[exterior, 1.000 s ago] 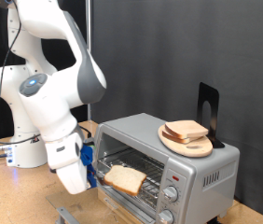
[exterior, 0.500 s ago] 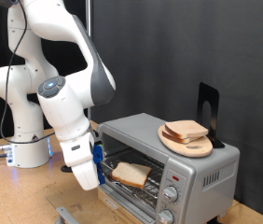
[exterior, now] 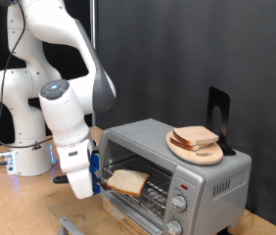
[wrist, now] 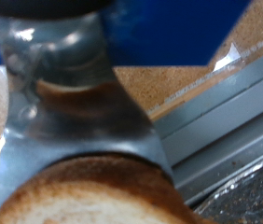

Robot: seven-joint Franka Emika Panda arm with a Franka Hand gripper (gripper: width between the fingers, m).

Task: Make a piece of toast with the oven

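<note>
The silver-grey oven (exterior: 199,166) stands at the exterior view's right with its glass door (exterior: 74,226) folded down. The piece of toast (exterior: 128,180), pale with a tan crust, hangs flat in the oven's opening, just above the wire rack (exterior: 156,192). My gripper (exterior: 99,180) is at the opening's left edge and holds a metal spatula with the toast on it. In the wrist view the toast (wrist: 85,194) fills the foreground against a metal spatula blade, with the oven's grey door frame (wrist: 229,98) beyond it.
Two more bread slices (exterior: 195,137) lie on a round wooden board (exterior: 199,152) on top of the oven, with a black stand (exterior: 217,116) behind them. The arm's white base (exterior: 25,157) stands at the exterior view's left on the wooden table (exterior: 16,206).
The arm straightened up and carried the toast towards the oven's opening, then drew back a little to the exterior view's left. The toast stays on the spatula.
</note>
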